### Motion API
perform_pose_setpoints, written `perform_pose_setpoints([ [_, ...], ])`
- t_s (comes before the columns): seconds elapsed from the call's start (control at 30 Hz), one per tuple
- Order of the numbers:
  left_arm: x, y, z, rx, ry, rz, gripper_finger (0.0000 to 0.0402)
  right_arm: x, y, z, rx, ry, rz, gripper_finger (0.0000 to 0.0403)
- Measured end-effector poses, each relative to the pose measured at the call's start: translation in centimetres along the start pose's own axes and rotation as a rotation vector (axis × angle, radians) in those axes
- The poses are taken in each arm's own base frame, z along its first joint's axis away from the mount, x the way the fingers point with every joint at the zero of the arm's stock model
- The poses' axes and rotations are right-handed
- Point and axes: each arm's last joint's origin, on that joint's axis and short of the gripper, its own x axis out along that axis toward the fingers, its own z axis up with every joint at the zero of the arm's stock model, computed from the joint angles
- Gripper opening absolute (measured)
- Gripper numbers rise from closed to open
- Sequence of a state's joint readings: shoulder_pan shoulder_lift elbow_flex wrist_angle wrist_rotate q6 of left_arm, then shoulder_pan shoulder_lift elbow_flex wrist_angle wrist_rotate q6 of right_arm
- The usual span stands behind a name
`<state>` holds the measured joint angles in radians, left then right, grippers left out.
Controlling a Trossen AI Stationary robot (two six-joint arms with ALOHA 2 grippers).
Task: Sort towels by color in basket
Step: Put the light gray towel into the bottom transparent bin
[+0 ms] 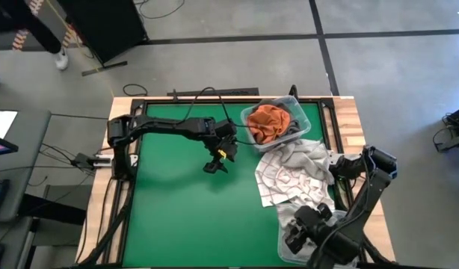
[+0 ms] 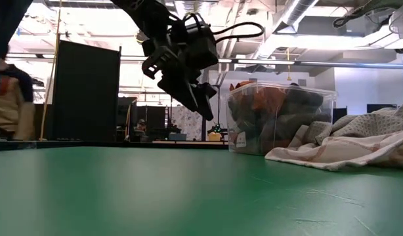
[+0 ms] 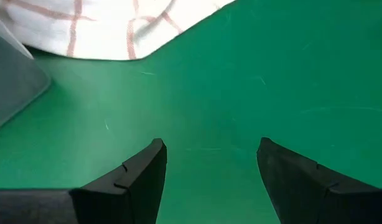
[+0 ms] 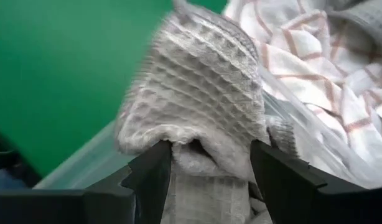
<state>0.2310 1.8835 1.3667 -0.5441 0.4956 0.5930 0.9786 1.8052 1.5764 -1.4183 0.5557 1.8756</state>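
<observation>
Right gripper (image 4: 209, 163) part open at a grey plaid towel (image 4: 197, 93) over a clear bin (image 1: 289, 232) at the table's near right. Left gripper (image 3: 209, 165) spread, empty, above green mat (image 1: 185, 217). Orange towel (image 1: 268, 122) inside far clear basket (image 1: 308, 112); red-gridded towel (image 1: 285, 175) heaped between. Beyond: black panel (image 2: 86, 92), ceiling lights.

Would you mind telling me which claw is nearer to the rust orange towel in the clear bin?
Left. The left claw hangs open over the green mat just beside the bin holding the rust orange towel; the right claw is farther off, at the grey plaid towel.
</observation>
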Motion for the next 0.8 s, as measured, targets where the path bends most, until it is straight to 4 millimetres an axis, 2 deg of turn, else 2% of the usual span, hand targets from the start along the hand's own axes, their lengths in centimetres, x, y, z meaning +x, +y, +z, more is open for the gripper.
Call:
perform_pose_setpoints([
  [0.13,0.2,-0.1,-0.4,-0.011,0.008,-0.005,0.0240,1.0,0.2,-0.3,-0.021,0.028,-0.068,0.0244],
  [0.23,0.3,-0.1,-0.4,-0.008,0.003,-0.002,0.0240,1.5,0.5,-0.9,-0.056,0.050,-0.078,0.0212],
  [0.3,0.3,0.0,-0.3,-0.008,-0.002,0.002,0.0240,1.9,0.9,-1.4,-0.080,0.080,-0.083,0.0171],
  [0.43,0.3,0.1,-0.2,-0.001,-0.015,0.010,0.0240,2.4,1.4,-2.6,-0.143,0.141,-0.077,0.0045],
  [0.47,0.3,0.1,-0.2,-0.001,-0.017,0.012,0.0240,2.5,1.5,-2.8,-0.154,0.146,-0.077,0.0024],
  [0.8,0.5,0.0,0.5,0.017,-0.059,0.032,0.0240,2.6,1.1,-4.5,-0.060,0.269,-0.124,0.0020],
])
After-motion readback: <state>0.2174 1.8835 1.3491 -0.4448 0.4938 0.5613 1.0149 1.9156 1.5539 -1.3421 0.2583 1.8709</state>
